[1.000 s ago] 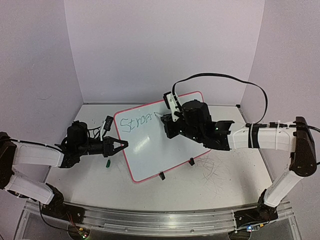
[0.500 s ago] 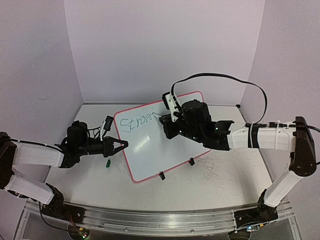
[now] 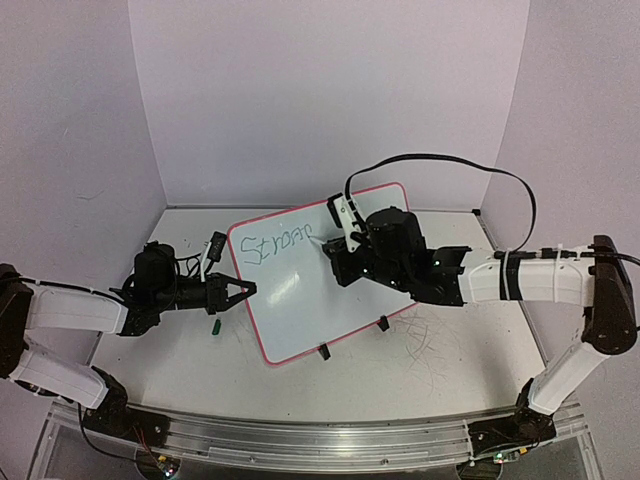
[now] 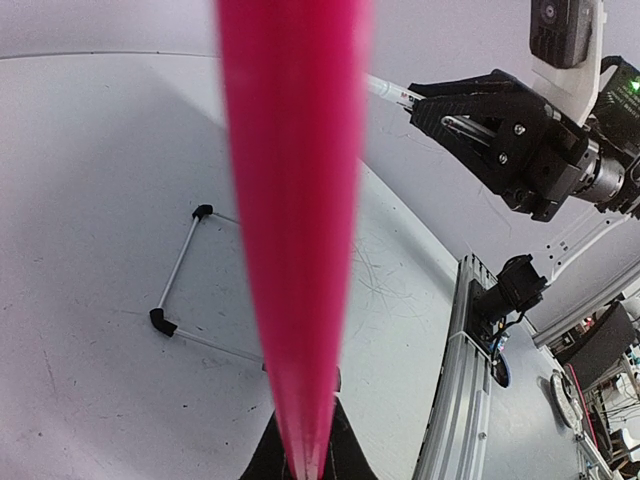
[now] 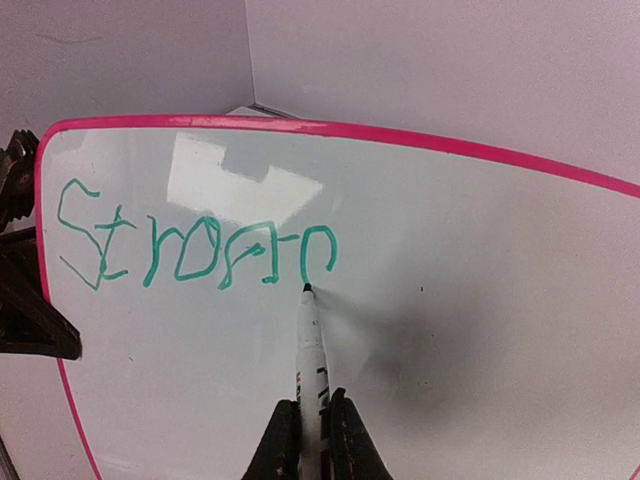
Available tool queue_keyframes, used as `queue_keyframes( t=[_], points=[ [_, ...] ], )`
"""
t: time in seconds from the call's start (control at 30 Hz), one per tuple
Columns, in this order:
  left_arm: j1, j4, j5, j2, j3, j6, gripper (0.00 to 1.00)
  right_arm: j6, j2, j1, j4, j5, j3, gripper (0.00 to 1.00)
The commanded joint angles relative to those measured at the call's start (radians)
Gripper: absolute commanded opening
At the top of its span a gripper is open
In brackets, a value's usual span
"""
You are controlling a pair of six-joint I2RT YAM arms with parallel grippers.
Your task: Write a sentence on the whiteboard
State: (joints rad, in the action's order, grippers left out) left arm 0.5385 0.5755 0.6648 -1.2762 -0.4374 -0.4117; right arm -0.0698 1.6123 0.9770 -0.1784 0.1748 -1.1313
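Note:
The whiteboard (image 3: 300, 300) lies tilted on the table, glossy white with a pink rim (image 4: 290, 200). The sentence (image 5: 190, 250) is green handwriting near the board's top left, reading roughly "Strong"; it also shows in the top view as small letters (image 3: 278, 244). My right gripper (image 5: 310, 445) is shut on a white marker (image 5: 312, 360) whose tip touches the board just below the last letter. Seen from the top view, the right gripper (image 3: 337, 246) hovers over the board's upper middle. My left gripper (image 3: 245, 289) is shut on the board's left edge, the rim running between its jaws (image 4: 305, 462).
A green marker cap (image 3: 214, 326) lies on the table left of the board. Two black clip feet (image 3: 323, 351) stick out from the board's near edge. Old scribble marks (image 3: 432, 340) cover the table to the right. A metal rail (image 3: 300, 440) runs along the near edge.
The right gripper has shifted slightly to the right with the marker, and another green stroke has been added at the end of the word. The left arm has stayed still.

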Motion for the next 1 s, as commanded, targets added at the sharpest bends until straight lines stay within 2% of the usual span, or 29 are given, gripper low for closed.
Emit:
queue_keyframes(
  t=[0.0,0.27,0.53,0.97],
  points=[
    [0.000,0.005,-0.022,0.017,-0.023,0.072,0.00,-0.025,-0.010,-0.004,0.027,0.071,-0.008,0.00],
    [0.000,0.005,-0.023,0.023,-0.019,0.070,0.00,-0.032,0.016,-0.003,0.002,0.109,-0.056,0.00],
    [0.000,0.004,-0.025,0.025,-0.016,0.074,0.00,-0.015,0.034,-0.004,-0.002,0.082,-0.079,0.00],
    [0.000,0.003,-0.028,0.021,-0.020,0.079,0.00,-0.035,-0.014,0.002,0.040,0.081,-0.007,0.00]
  ],
)
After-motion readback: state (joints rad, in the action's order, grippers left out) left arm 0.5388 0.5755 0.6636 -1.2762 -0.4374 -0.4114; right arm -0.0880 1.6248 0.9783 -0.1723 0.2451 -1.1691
